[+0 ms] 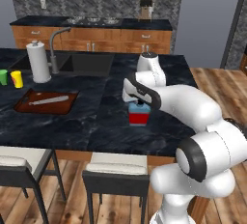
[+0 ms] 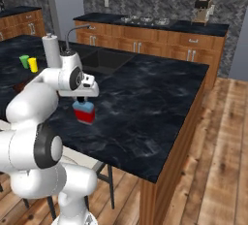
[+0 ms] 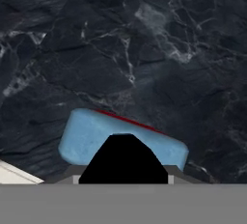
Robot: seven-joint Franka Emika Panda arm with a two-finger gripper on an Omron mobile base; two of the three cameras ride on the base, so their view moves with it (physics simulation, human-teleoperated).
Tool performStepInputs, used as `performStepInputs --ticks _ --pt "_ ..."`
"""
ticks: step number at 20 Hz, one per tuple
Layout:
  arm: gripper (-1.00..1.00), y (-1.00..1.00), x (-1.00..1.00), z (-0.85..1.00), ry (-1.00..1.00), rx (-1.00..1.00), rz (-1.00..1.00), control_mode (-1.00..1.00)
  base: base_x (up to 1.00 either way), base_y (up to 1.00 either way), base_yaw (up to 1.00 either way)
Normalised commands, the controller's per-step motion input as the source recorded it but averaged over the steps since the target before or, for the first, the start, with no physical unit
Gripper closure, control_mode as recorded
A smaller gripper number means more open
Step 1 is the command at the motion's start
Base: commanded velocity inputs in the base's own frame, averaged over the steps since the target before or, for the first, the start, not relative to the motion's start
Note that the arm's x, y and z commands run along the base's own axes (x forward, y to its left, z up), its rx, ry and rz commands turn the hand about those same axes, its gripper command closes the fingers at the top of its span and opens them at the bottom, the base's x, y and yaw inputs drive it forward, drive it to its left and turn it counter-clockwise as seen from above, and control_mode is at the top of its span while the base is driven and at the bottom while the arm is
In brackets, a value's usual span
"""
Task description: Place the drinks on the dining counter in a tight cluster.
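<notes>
The squat blue-and-red bottle (image 1: 138, 115) (image 2: 85, 113) is upright near the front edge of the black marble dining counter (image 1: 91, 126) (image 2: 150, 107). My gripper (image 1: 139, 104) (image 2: 83, 101) comes down on it from above and is shut on its black cap. The hand view looks down on the bottle's light blue shoulder (image 3: 89, 136), with the black cap (image 3: 124, 160) between my fingers and the veined counter (image 3: 144, 49) beneath. Whether the bottle's base touches the counter I cannot tell.
A paper towel roll (image 1: 38, 61), a faucet (image 1: 54, 49) and a sink (image 1: 87, 63) lie at the counter's back left. Green (image 1: 4, 77) and yellow (image 1: 17, 79) cups and a wooden board with a knife (image 1: 46, 102) are at the left. Stools (image 1: 116, 177) line the front edge.
</notes>
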Motion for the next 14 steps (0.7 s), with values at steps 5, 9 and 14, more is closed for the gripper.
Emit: performStepInputs --ticks 5,9,14 --pt "1.00 0.00 0.07 -0.06 0.08 0.00 0.00 -1.00 0.00 0.00 0.00" --pt "1.00 0.00 0.13 -0.33 0.00 0.00 0.00 -1.00 0.00 0.00 0.00" --pt "1.00 0.01 0.06 -0.43 0.00 0.00 0.00 -1.00 0.00 0.00 0.00"
